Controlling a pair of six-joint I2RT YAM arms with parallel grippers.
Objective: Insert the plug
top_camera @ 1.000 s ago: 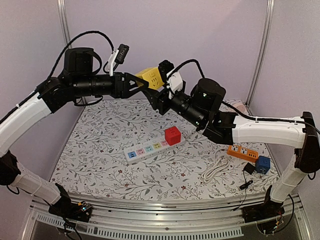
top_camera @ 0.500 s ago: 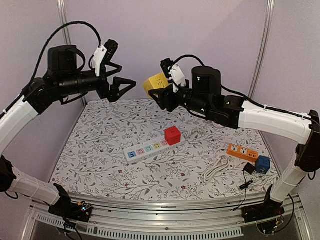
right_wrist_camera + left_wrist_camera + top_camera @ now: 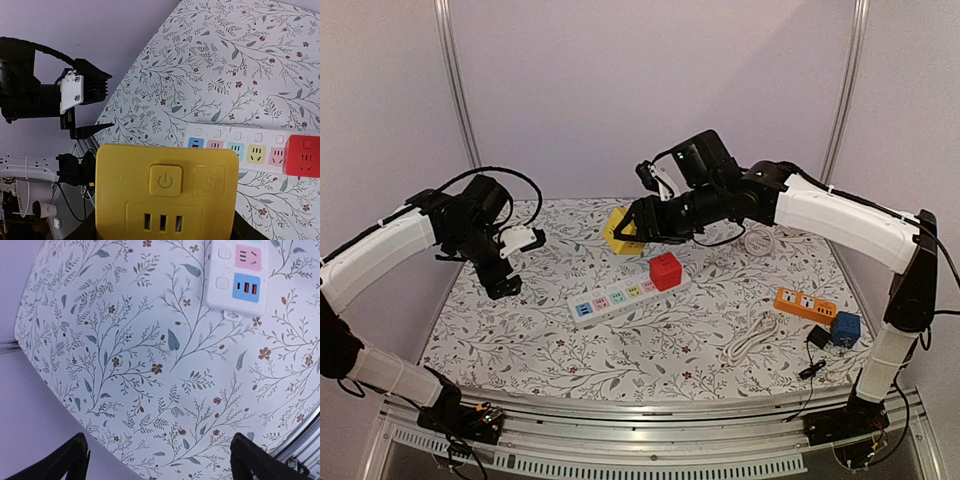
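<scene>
Right gripper (image 3: 634,226) is seen clamped on the yellow cube plug (image 3: 619,235), which is held over the floral table (image 3: 520,335), behind the white power strip (image 3: 615,296) and near the red cube (image 3: 665,270) seated at the strip's right end. Left gripper (image 3: 504,284) is spread wide, nothing between its fingers, low over the table left of the strip.

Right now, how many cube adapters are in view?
3. The yellow cube is held in the right pincer; the red cube sits on the right end of the white power strip; the blue cube is beside the orange strip. The arms could hide more.
</scene>
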